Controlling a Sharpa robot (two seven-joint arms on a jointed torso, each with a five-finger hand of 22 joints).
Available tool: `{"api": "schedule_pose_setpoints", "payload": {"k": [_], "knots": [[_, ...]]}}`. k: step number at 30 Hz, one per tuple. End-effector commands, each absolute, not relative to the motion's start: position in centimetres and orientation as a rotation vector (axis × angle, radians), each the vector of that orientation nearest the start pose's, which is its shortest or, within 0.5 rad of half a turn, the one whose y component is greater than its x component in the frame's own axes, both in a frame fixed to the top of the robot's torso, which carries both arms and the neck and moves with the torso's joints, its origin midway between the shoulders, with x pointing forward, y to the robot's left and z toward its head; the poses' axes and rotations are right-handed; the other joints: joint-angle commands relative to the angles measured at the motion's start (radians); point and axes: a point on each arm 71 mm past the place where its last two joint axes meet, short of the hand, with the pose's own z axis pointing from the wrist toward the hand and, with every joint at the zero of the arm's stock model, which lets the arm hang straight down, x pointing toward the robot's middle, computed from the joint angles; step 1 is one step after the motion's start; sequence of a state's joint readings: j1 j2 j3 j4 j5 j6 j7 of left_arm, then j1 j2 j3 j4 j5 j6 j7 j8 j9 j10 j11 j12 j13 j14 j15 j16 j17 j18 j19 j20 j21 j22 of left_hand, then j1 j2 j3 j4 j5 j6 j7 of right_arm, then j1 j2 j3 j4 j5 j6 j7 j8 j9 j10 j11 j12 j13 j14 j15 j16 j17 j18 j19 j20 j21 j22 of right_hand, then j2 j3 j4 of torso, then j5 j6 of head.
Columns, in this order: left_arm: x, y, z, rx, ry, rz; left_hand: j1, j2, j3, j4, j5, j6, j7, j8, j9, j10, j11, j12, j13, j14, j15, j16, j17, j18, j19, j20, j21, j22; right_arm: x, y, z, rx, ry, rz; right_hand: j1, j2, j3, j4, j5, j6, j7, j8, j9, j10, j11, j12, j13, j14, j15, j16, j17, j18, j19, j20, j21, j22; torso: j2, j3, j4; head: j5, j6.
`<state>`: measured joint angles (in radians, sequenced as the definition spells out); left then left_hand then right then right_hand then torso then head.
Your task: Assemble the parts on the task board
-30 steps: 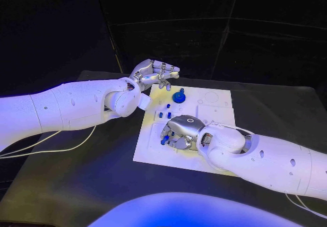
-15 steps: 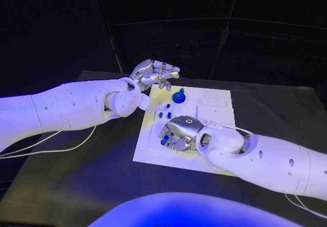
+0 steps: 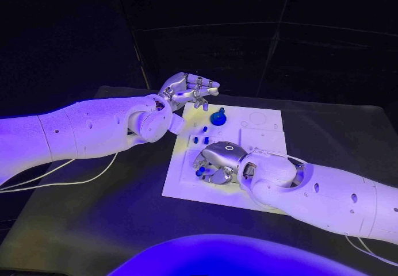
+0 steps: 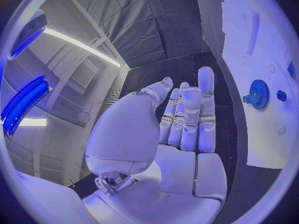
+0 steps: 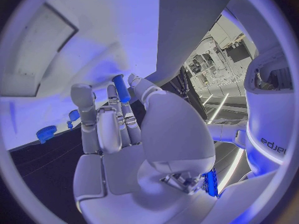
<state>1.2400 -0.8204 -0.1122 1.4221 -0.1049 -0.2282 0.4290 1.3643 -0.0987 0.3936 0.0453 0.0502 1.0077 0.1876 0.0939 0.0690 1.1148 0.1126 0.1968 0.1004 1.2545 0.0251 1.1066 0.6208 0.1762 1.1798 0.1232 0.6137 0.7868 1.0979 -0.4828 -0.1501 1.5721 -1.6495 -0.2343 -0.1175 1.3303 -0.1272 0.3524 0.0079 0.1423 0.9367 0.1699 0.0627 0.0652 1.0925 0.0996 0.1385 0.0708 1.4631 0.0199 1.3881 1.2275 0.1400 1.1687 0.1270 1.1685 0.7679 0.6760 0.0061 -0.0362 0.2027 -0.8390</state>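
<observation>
Little has moved since a second ago: the right hand point(image 3: 221, 162) has crept slightly toward the board's left edge, and the left hand point(image 3: 189, 88) has stayed where it was.

On the black table point(image 3: 99, 218), the white task board point(image 3: 261, 129) lies in the middle. The right hand is over the board's near-left part, palm down, fingers curled; in the right wrist view a small blue peg point(image 5: 120, 88) is between its open thumb and fingertips. The left hand hangs just beyond the board's far-left corner, holding nothing, fingers straight and close together in the left wrist view.

A blue gear point(image 3: 217, 118) sits on the board near its far edge, with a small blue knob point(image 3: 221, 109) just behind it. Three short blue pins point(image 3: 200, 139) stand near the left edge, between gear and right hand.

Dark lettering shows on the white body in the right wrist view, but cannot be read with certainty.
</observation>
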Motion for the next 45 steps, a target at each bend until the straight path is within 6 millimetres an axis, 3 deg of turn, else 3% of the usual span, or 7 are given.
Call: {"api": "schedule_pose_setpoints", "payload": {"k": [1, 22, 28, 32, 36, 40, 45], "knots": [[50.4, 22.2, -18.5, -0.948, 1.471, -1.534, 0.001, 0.001, -0.007, -0.001, 0.002, -0.005, 0.001, 0.005, -0.001, -0.006, -0.001, 0.006, 0.001, -0.005, 0.001, -0.002, -0.001, 0.006, -0.003, 0.003, -0.003, -0.002, 39.0, -0.6, -24.5, -0.595, 1.708, 0.986, 0.005, 0.013, -0.009, 0.000, 0.005, -0.006, -0.004, 0.001, 0.001, 0.021, -0.002, 0.011, 0.003, 0.040, -0.005, 0.001, 0.004, 0.006, 0.004, -0.005, 0.002, 0.002, 0.001, 0.0005, 0.0001, 0.000, -0.001], [50.3, 22.3, -18.5, -0.950, 1.472, -1.531, 0.005, 0.004, -0.009, -0.002, 0.002, -0.008, 0.002, 0.009, 0.000, -0.011, 0.000, 0.013, 0.002, -0.006, 0.002, -0.001, -0.003, 0.006, -0.001, 0.003, -0.006, -0.004, 39.0, -1.1, -24.3, -0.565, 1.689, 0.973, 0.010, 0.010, -0.014, -0.002, 0.004, -0.010, -0.003, 0.000, 0.001, 0.010, 0.000, 0.008, 0.000, 0.040, -0.005, 0.002, 0.005, 0.006, 0.004, -0.008, 0.001, -0.001, -0.001, -0.0002, 0.0001, 0.001, -0.003], [50.3, 22.4, -18.5, -0.951, 1.472, -1.530, 0.005, 0.004, -0.009, -0.002, 0.002, -0.008, 0.002, 0.009, 0.000, -0.011, 0.000, 0.013, 0.002, -0.006, 0.002, -0.001, -0.003, 0.006, -0.001, 0.003, -0.006, -0.004, 38.9, -2.1, -23.9, -0.536, 1.659, 0.980, 0.006, -0.001, -0.047, -0.002, 0.007, -0.039, 0.006, -0.001, 0.000, -0.053, 0.012, -0.003, -0.004, 0.032, 0.005, -0.013, -0.018, 0.010, -0.013, 0.000, -0.018, -0.031, -0.001, 0.0009, -0.0006, 0.000, 0.000], [50.3, 22.6, -18.5, -0.952, 1.471, -1.526, 0.005, 0.004, -0.009, -0.002, 0.002, -0.008, 0.002, 0.009, 0.000, -0.011, 0.000, 0.013, 0.002, -0.006, 0.002, -0.001, -0.003, 0.006, -0.001, 0.003, -0.006, -0.004, 38.5, -3.5, -23.2, -0.482, 1.619, 1.035, -0.011, -0.011, -0.098, 0.011, 0.021, -0.056, 0.008, 0.000, 0.001, -0.083, 0.013, 0.008, -0.002, 0.026, 0.006, -0.026, -0.038, 0.015, -0.027, 0.003, -0.036, -0.057, -0.003, -0.0008, -0.0021, -0.003, 0.003], [50.4, 22.7, -18.5, -0.953, 1.469, -1.523, 0.005, 0.004, -0.009, -0.002, 0.002, -0.008, 0.002, 0.009, 0.000, -0.011, 0.000, 0.013, 0.002, -0.006, 0.002, -0.001, -0.003, 0.006, -0.001, 0.003, -0.006, -0.004, 38.2, -5.2, -21.8, -0.395, 1.548, 1.135, -0.015, -0.002, -0.148, 0.025, 0.034, -0.058, 0.012, 0.002, 0.003, -0.101, 0.017, 0.031, 0.000, 0.020, 0.009, -0.044, -0.064, 0.019, -0.044, 0.006, -0.061, -0.092, -0.005, -0.0014, -0.0038, -0.012, 0.009], [50.5, 23.0, -18.6, -0.955, 1.467, -1.516, 0.005, 0.004, -0.009, -0.002, 0.002, -0.008, 0.002, 0.009, 0.000, -0.011, 0.000, 0.013, 0.002, -0.006, 0.002, -0.001, -0.003, 0.006, -0.001, 0.003, -0.006, -0.004, 39.1, -7.3, -19.9, -0.268, 1.525, 1.199, -0.007, 0.015, -0.175, 0.034, 0.035, -0.029, 0.013, 0.012, 0.007, -0.070, 0.016, 0.071, 0.006, 0.025, 0.008, -0.037, -0.054, 0.019, -0.040, 0.005, -0.061, -0.090, -0.007, -0.0003, -0.0061, -0.023, 0.019], [50.5, 23.1, -18.6, -0.957, 1.465, -1.511, 0.005, 0.004, -0.010, -0.002, 0.002, -0.008, 0.002, 0.009, 0.000, -0.012, 0.000, 0.014, 0.002, -0.007, 0.002, -0.001, -0.004, 0.006, -0.001, 0.003, -0.006, -0.004, 40.8, -11.4, -18.3, 0.010, 1.628, 1.233, 0.018, 0.048, -0.176, 0.034, 0.040, 0.017, 0.006, 0.028, 0.012, 0.018, -0.001, 0.141, 0.030, 0.037, -0.003, -0.013, -0.018, 0.012, -0.007, -0.002, -0.030, -0.040, -0.011, -0.0016, -0.0086, -0.060, 0.038]]}}
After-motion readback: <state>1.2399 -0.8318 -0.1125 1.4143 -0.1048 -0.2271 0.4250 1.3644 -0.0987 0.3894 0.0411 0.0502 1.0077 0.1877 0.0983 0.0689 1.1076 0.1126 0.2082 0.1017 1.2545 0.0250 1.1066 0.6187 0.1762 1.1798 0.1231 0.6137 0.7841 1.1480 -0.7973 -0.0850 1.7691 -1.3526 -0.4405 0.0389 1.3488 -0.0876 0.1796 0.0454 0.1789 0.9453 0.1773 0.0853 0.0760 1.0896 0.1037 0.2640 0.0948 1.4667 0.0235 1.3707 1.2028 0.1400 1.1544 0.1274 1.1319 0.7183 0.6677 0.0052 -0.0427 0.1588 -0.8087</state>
